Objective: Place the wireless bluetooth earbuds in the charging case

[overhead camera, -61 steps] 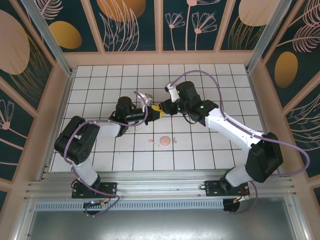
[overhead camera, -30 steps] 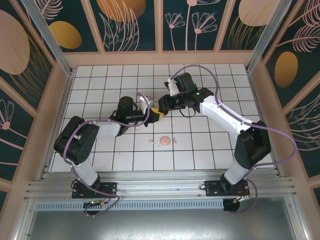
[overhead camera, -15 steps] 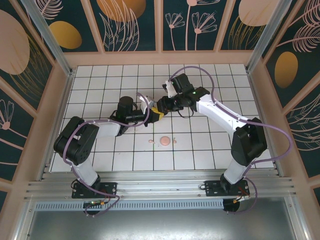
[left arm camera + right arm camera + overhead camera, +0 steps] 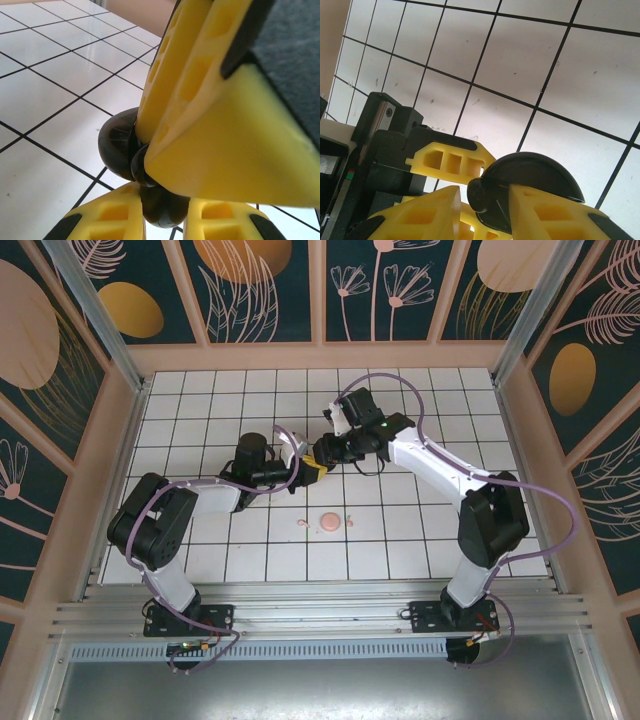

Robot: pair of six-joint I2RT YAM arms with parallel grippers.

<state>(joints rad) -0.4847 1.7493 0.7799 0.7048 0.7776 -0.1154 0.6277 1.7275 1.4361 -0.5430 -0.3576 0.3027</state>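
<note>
Mid-table, the grippers meet tip to tip. The right gripper [image 4: 320, 461] has its fingers partly apart, closing on the black domed case [image 4: 532, 175]. The left gripper [image 4: 308, 468] pinches tight on that case. A pink earbud [image 4: 304, 525] lies just beside the pink case [image 4: 329, 523].

The bench [image 4: 400, 540] is white, ruled into squares by thin black lines. The jaws of the left gripper [image 4: 162, 215] and right gripper [image 4: 485, 200] are bright yellow, and the case [image 4: 530, 172] between them is glossy black. A small disc [image 4: 329, 523] is pale pink. The walls [image 4: 250, 300] are dark teal with peach and ochre plant motifs. The cables [image 4: 400, 383] are purple.
</note>
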